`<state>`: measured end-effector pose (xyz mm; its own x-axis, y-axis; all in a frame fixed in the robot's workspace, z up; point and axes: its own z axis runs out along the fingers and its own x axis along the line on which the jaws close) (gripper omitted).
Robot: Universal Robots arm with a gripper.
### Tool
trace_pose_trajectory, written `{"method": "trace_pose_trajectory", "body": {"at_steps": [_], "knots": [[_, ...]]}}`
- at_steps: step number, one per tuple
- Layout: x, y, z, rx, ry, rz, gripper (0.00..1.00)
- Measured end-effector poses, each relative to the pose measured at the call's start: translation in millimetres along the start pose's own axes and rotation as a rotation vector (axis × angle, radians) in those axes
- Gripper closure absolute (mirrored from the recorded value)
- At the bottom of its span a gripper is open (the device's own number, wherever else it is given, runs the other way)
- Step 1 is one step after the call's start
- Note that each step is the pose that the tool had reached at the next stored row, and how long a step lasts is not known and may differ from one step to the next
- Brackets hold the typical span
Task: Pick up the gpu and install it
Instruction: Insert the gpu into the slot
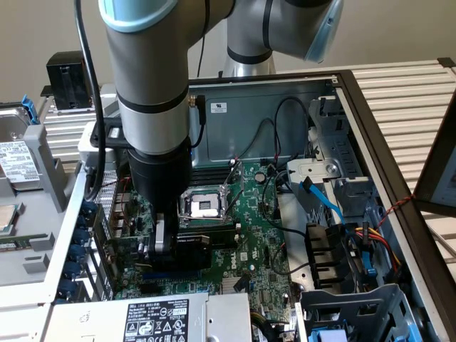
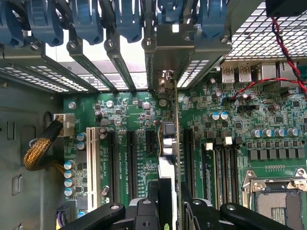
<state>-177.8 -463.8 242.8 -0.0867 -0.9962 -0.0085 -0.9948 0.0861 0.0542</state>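
We log end effector (image 2: 166, 206) half-closed, clamped on gpu (image 2: 166, 165). Card stands edge-on, low over board (image 2: 268, 129), beside socket (image 2: 276, 201). Our judgement: hold it upright, parallel to neighbouring slots (image 2: 130, 163), and press evenly.

Standing edge-on between the fingers (image 2: 153, 203), giving away almost nothing of its faces: gpu (image 2: 167, 177). Lying masked behind the fingers: the card's lower edge, its meeting with the motherboard (image 2: 240, 129) not showing. Running out past the picture's edge, off to one side of the fingers: CPU socket (image 2: 280, 201). Getting cropped, near the fingers in the exterior view: power supply label (image 1: 157, 320), print reading too small.
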Motion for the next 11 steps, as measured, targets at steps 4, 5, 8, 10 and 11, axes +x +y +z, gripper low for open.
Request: {"method": "trace_pose_trajectory", "body": {"at_steps": [4,5,8,10,11], "knots": [[0.1,0.0,0.0,0.0,0.0001,0.0,0.73],[0.1,0.0,-0.1,0.0,0.0001,-0.001,0.73],[0.1,0.0,0.0,-0.0001,0.0002,-0.001,0.73],[0.1,0.0,0.0,-0.0001,0.0002,-0.001,0.73],[0.1,0.0,0.1,-0.0001,0.0003,-0.001,0.73]]}}
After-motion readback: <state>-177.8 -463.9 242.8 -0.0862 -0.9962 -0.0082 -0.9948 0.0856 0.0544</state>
